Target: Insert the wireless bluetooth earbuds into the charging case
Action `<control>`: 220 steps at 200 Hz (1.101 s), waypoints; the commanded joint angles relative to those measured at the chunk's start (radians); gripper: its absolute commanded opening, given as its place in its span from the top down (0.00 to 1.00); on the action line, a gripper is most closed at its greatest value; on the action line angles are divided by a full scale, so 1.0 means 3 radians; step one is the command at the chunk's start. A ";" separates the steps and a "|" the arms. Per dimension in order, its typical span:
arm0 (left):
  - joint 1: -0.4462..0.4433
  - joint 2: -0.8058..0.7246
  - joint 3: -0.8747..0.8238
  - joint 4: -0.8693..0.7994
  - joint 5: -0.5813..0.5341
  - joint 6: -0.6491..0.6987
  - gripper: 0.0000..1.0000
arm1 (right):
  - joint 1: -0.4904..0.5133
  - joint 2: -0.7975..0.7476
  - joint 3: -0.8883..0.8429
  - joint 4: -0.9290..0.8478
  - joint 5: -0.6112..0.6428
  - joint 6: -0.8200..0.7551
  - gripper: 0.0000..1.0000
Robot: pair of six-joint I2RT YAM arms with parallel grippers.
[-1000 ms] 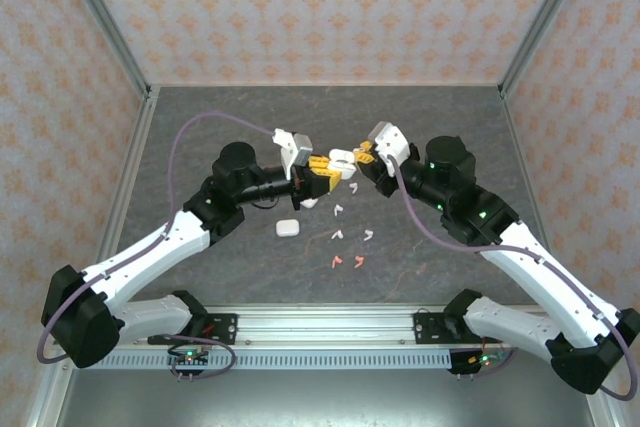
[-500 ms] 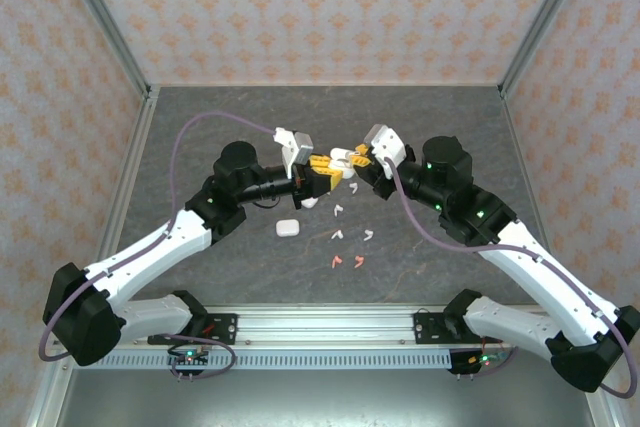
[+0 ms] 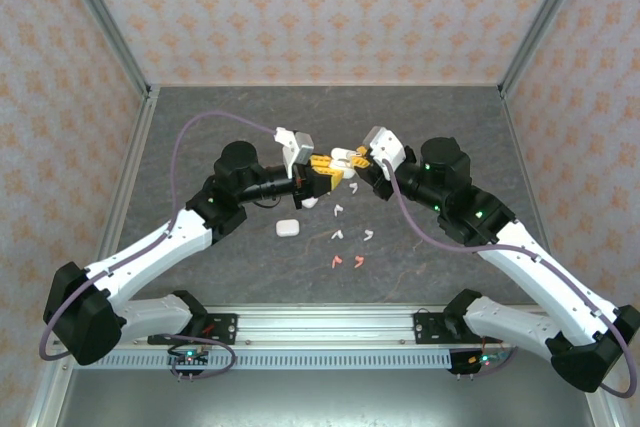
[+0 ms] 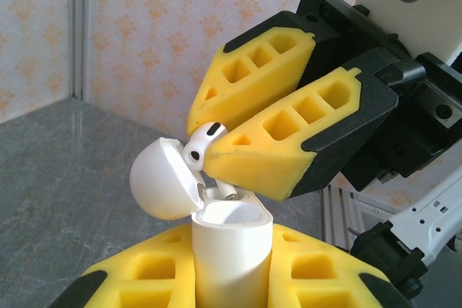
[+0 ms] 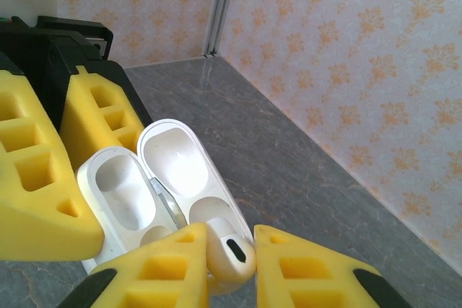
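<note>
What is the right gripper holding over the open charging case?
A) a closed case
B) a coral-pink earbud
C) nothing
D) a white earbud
D: in the left wrist view, the right gripper has its yellow fingers pinched on a white earbud just over the open charging case.

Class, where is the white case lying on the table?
Top view: the white case lies left of centre on the table, below the left hand, left of the loose white earbuds.
</note>
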 commanded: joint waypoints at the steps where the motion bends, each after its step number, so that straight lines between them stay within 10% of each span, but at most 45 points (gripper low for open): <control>1: -0.0023 -0.0016 0.0138 0.0163 0.0064 -0.0004 1.00 | 0.0023 -0.0046 -0.0032 -0.0127 -0.0197 0.0060 0.82; 220: -0.0023 0.0000 0.0075 0.0238 0.0039 0.0007 1.00 | -0.0002 -0.0133 -0.0079 -0.0161 -0.0636 0.0358 0.77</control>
